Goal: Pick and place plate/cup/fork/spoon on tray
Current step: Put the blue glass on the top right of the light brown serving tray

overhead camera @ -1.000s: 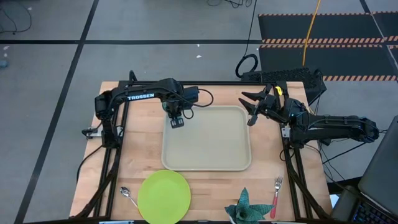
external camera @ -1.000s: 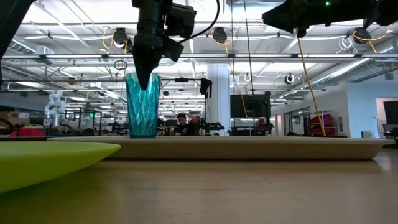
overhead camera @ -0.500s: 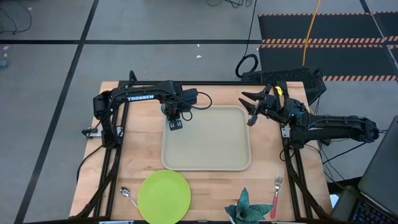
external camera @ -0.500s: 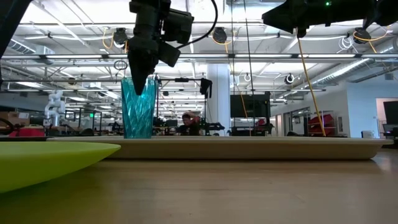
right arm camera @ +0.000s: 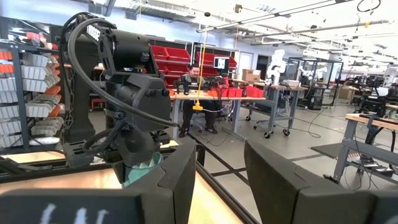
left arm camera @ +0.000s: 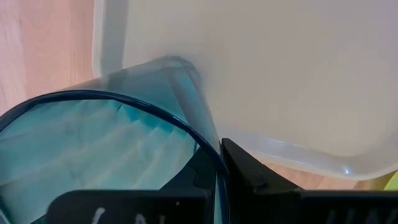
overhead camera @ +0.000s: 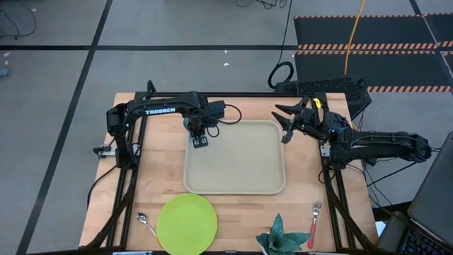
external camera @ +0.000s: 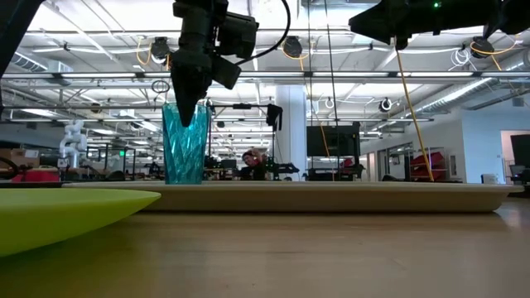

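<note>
A: Where is the cup (external camera: pixel 185 142)?

B: At the tray's (overhead camera: pixel 241 185) far left corner. In the low view it stands about upright, its base at the rim line. The left tool (overhead camera: pixel 199 139) has its 2 fingers pinched on the cup's rim; the left wrist view shows 1 finger inside the wall and 1 outside.

A: Is the cup resting on the tray or hanging just above it?

B: I cannot tell; the rim hides the base.

A: And the right tool (overhead camera: pixel 286 125)?

B: It hovers above the tray's far right corner, fingers partly spread, holding nothing. Its wrist view shows a clear gap between the 2 fingers.

A: The other pieces?

B: All on the wooden surface (overhead camera: pixel 156 170), on the near side of the tray. The plate (overhead camera: pixel 187 223) lies just off the tray's near left corner. The spoon (overhead camera: pixel 146 224) lies just left of the plate. The fork (overhead camera: pixel 313 224) lies off the near right corner, tines toward the tray, with a spiky teal leafy object (overhead camera: pixel 277 239) just to its left.

A: Anything on the tray floor?

B: Only that cup corner is occupied.
</note>
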